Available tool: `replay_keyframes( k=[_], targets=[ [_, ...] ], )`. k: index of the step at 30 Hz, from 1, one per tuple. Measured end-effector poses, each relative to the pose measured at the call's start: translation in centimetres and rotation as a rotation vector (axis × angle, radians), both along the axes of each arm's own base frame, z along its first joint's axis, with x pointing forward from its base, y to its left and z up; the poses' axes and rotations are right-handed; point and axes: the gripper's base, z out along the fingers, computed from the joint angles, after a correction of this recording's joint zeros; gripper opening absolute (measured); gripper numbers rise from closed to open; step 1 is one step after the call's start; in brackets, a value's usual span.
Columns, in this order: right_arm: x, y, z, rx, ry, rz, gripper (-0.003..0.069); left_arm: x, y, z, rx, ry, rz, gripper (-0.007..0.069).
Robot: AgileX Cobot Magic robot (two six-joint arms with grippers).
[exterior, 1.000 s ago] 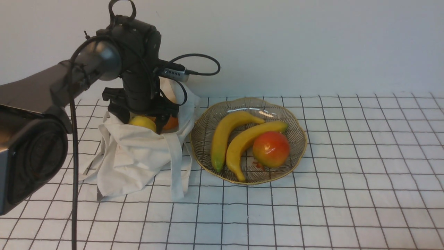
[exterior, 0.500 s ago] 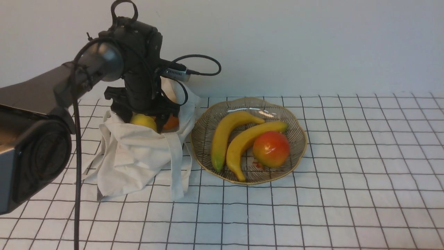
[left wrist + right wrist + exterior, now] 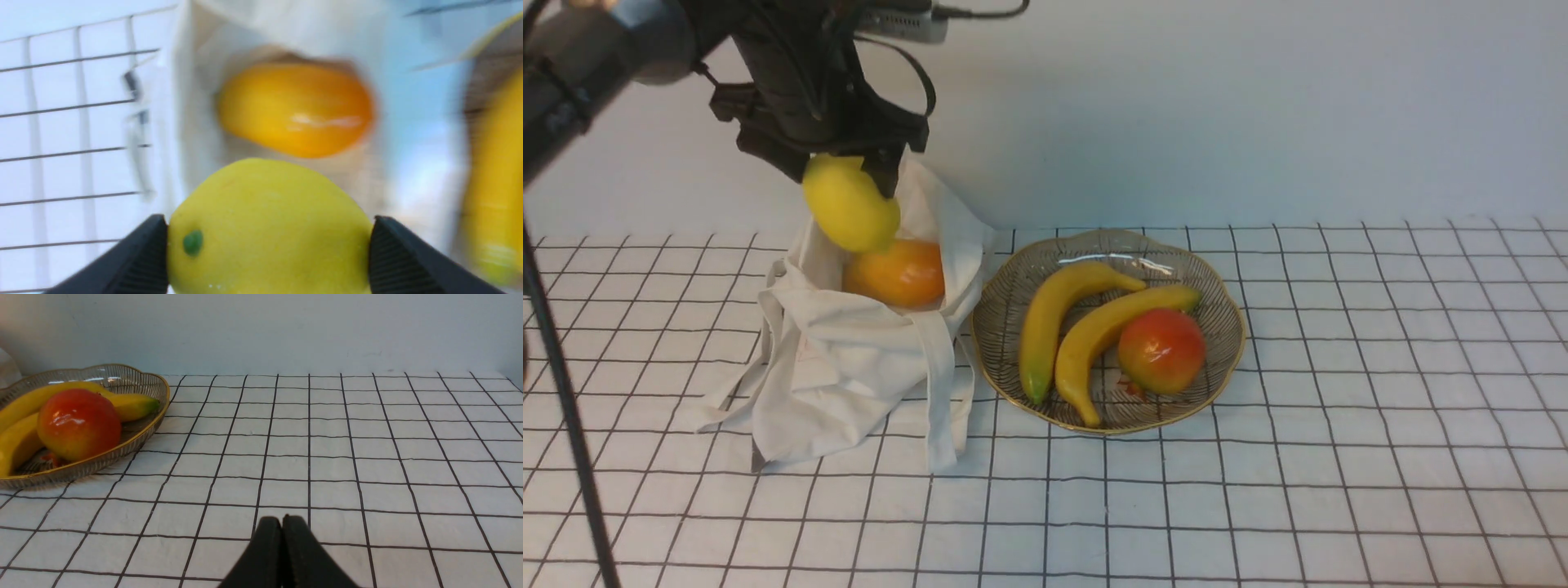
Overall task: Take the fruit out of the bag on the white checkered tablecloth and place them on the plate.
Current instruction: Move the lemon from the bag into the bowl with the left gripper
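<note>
My left gripper [image 3: 845, 175] is spread wide around the yellow lemon [image 3: 851, 204] and holds it in the air above the open off-white bag [image 3: 849, 367]. In the left wrist view the lemon [image 3: 269, 228] sits between the two black fingers [image 3: 139, 253]. The orange-yellow mango [image 3: 894, 273] lies inside the bag, also in the left wrist view [image 3: 296, 108]. The gold-rimmed plate [image 3: 1229, 306] stands right of the bag on the checkered tablecloth [image 3: 1339, 457]. My right gripper [image 3: 282, 522] is shut and empty, low over the cloth right of the plate [image 3: 135, 441]; it does not show in the front view.
Two bananas [image 3: 1054, 318] and a round red-orange fruit [image 3: 1161, 349] lie in the plate. The bag's straps [image 3: 943, 408] hang down onto the cloth in front. A pale wall closes the back of the table.
My left gripper has risen out of the bag with the lemon in it, well above the opening. The mango now shows uncovered in the bag. The plate's fruit has not moved.
</note>
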Motion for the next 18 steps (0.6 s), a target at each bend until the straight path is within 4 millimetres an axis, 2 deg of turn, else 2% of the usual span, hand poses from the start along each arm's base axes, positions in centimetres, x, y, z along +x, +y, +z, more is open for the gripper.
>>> replay_keyframes(
  k=[4,6,7,8,10,11,13,18],
  targets=[
    [0.0,0.0,0.0,0.0,0.0,0.0,-0.0016,-1.6,-2.3,1.9,-0.186,0.011,-0.131,0.0555],
    [0.0,0.0,0.0,0.0,0.0,0.0,-0.0016,-1.9,-4.7,1.2,-0.242,0.041,-0.259,0.0555],
    [0.0,0.0,0.0,0.0,0.0,0.0,-0.0016,-1.9,-4.9,1.1,-0.245,0.045,-0.267,0.0555],
    [0.0,0.0,0.0,0.0,0.0,0.0,-0.0016,-2.1,-6.4,0.2,-0.26,0.07,-0.319,0.0555],
    [0.0,0.0,0.0,0.0,0.0,0.0,-0.0016,-2.1,-8.1,-1.2,-0.255,0.104,-0.367,0.0555],
    [0.0,0.0,0.0,0.0,0.0,0.0,-0.0016,-2.0,-8.2,-1.4,-0.255,0.105,-0.368,0.0555],
    [0.0,0.0,0.0,0.0,0.0,0.0,-0.0016,-1.8,-9.6,-2.6,-0.241,0.101,-0.394,0.0555],
    [0.0,0.0,0.0,0.0,0.0,0.0,-0.0016,-1.3,-11.2,-3.2,-0.25,0.024,-0.397,0.0551]
  ],
)
